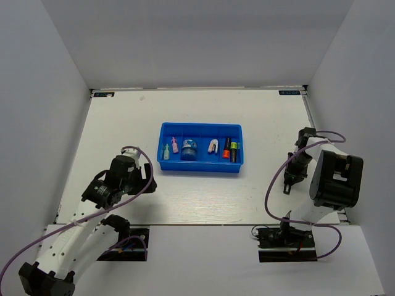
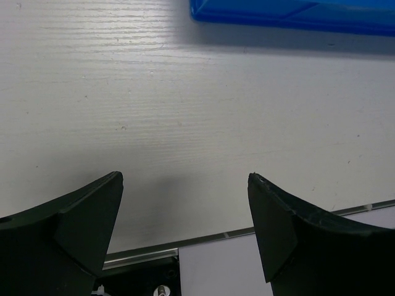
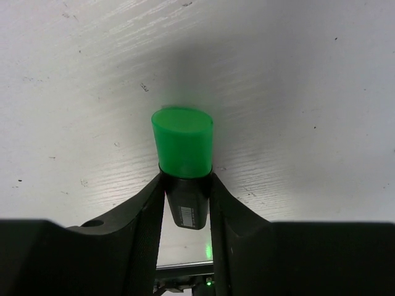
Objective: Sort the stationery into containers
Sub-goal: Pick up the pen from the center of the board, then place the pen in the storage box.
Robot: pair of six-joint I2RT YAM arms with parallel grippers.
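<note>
Right gripper (image 3: 187, 184) clamping green-capped highlighter (image 3: 182, 143), left gripper (image 2: 185, 180) spread, blue tray (image 1: 199, 167) holding pens (image 1: 170, 148), roll (image 1: 189, 148), highlighters (image 1: 230, 150).

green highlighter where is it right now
In the right wrist view the green-capped highlighter sits clamped in the right gripper over the table, right of the blue tray.

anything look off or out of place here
Nothing spilled or damaged. The only item outside the blue tray is the green-capped highlighter, clamped in the right gripper to the tray's right; the rest lies in its compartments.
</note>
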